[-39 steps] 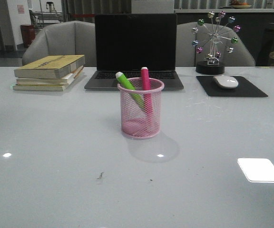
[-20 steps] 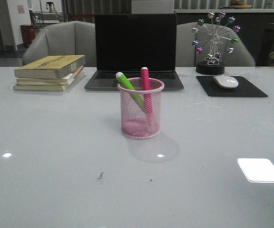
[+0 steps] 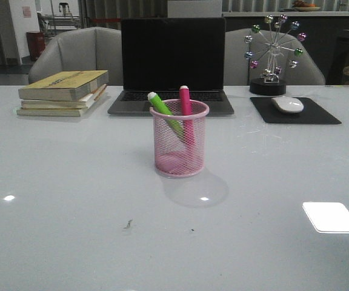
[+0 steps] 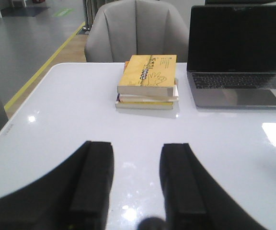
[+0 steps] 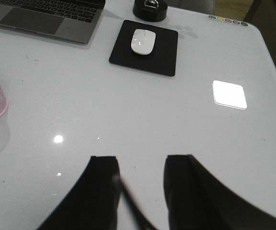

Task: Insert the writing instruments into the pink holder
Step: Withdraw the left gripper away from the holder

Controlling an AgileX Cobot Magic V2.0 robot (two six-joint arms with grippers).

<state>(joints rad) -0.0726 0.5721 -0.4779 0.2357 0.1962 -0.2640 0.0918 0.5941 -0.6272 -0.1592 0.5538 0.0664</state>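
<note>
Both markers were seen standing in the pink holder point(image 3: 179, 138) at table centre, ahead of the laptop point(image 3: 172, 63). The green marker point(image 3: 165, 113) was tilted, its cap toward 11 o'clock; the pink marker point(image 3: 186, 109) was held near 12. The left gripper point(image 4: 135, 184) and right gripper point(image 5: 140, 191) were parted, empty, well apart from it. A tip-over would be risked only if the light cup were nudged.

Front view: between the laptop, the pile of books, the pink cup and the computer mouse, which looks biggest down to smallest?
1. Laptop
2. Pile of books
3. Pink cup, though it stands nearer the camera, which flatters it
4. Mouse
</note>
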